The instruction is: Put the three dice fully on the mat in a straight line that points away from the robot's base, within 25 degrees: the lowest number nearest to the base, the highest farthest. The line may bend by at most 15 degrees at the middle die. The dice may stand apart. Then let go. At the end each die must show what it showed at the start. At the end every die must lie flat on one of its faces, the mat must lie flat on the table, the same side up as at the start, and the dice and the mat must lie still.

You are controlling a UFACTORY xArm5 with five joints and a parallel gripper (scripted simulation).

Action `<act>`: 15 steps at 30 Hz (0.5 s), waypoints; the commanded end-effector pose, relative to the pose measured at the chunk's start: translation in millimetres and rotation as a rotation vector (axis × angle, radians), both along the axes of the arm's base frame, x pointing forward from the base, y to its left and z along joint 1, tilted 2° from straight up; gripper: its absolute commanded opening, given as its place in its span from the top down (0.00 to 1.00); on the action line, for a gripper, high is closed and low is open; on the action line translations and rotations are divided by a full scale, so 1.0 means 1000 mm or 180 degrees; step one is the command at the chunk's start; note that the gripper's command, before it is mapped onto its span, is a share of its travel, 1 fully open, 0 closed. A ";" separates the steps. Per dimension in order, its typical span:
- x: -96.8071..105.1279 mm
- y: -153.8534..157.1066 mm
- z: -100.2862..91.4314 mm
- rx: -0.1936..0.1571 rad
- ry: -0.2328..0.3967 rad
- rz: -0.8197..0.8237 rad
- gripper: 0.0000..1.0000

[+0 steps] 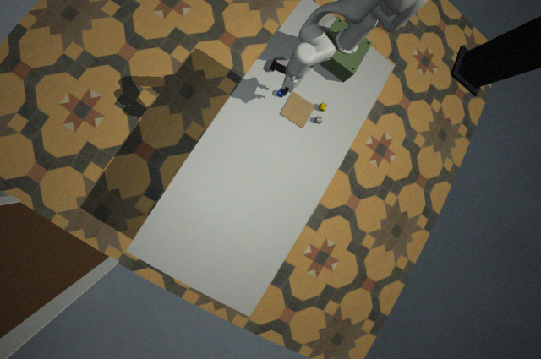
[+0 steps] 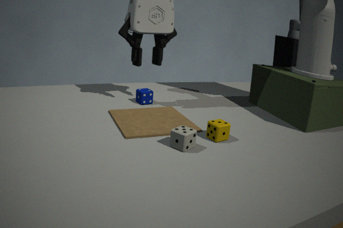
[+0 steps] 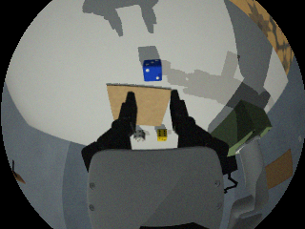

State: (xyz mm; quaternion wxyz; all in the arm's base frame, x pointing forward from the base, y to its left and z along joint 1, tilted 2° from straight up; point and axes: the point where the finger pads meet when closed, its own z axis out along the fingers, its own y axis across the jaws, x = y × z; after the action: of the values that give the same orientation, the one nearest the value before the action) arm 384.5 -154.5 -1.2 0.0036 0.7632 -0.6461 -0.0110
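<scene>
Blue die (image 1: 280,93) (image 2: 144,96) (image 3: 152,71) lies on the surface (image 1: 244,198) (image 2: 110,178) (image 3: 62,72), just beside the mat (image 1: 297,109) (image 2: 149,123) (image 3: 148,107). Above it hang the black fingers (image 1: 285,90) (image 2: 136,56), partly open with nothing between them. The yellow die (image 1: 323,106) (image 2: 218,130) (image 3: 162,135) and white die (image 1: 319,119) (image 2: 183,138) (image 3: 139,135) are off the mat too, near its opposite edge.

The step in hand looks like fetching the blue one. Center the fingers over it, square them to two opposite sides, then come straight down without brushing its edges. Close gently, lift level and avoid any roll, so its top face stays up. It seems to show two, against three on yellow and five on white; if so, blue belongs nearest the green base (image 1: 342,73) (image 2: 282,106) (image 3: 243,125). Leave room farther out for yellow, then white, and release only once it sits flat.
</scene>
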 end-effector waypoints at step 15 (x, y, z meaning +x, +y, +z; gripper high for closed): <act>0.001 0.000 -0.016 -0.0004 -0.0010 0.0000 0.53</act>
State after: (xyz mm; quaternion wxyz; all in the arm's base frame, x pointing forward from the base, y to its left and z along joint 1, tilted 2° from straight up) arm 384.1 -154.0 -13.8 0.0037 0.7632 -0.6461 -0.0111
